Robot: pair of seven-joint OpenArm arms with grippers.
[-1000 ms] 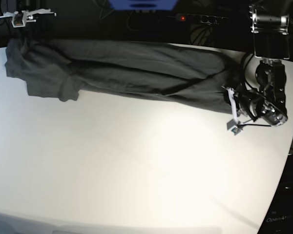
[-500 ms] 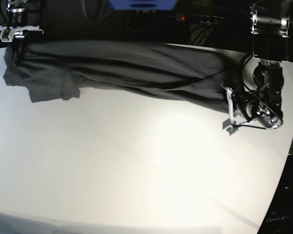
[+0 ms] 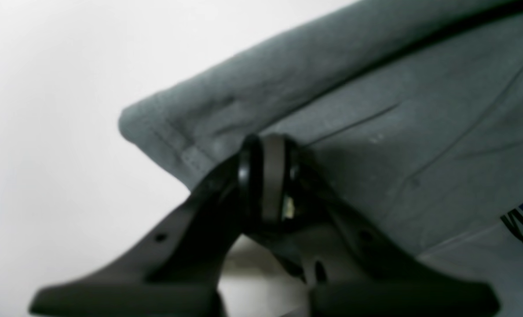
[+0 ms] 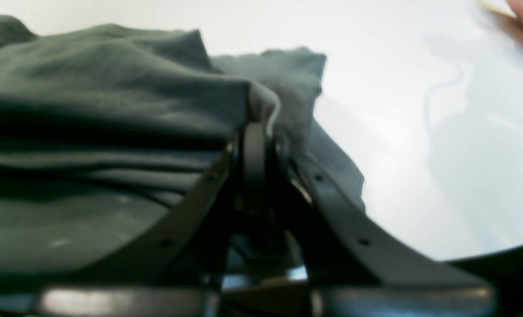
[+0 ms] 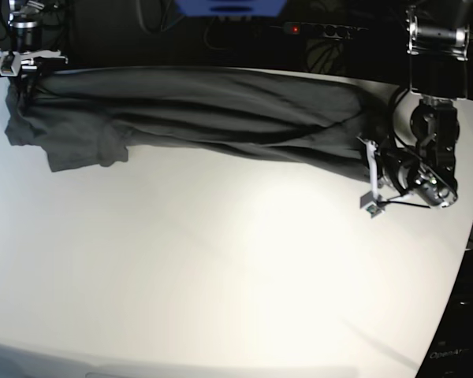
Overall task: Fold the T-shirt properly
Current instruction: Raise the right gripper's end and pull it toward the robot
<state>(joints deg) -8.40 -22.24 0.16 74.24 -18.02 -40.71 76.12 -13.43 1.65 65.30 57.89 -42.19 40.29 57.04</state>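
White table fills most of the base view, dark clutter behind it along the top edge.

Upper left of frame: right tool at the far-left corner of the table, jaws pinched tight on a bunched fold of the T-shirt. Its wrist view shows grey cloth squeezed between the jaws. Over the last second this tool has dropped and come in from above the table's back edge, carrying its end of the cloth along; the sleeve lump below it now sits lower and flatter.

Centre: T-shirt stretched in a long dark band across the upper part of the frame, left corner to right side, with lengthwise creases. The band looks tauter than a second ago.

Right of frame: left tool clamped on the other end; wrist view shows a hemmed corner caught in the closed jaws. This tool has barely shifted.

Judgement: both ends held and the cloth drawn out, so the garment is being straightened for a fold. No fold across the length yet.

Writing: faint pale lettering at lower right corner of base view, too dim to read fully. No label visible on the shirt.
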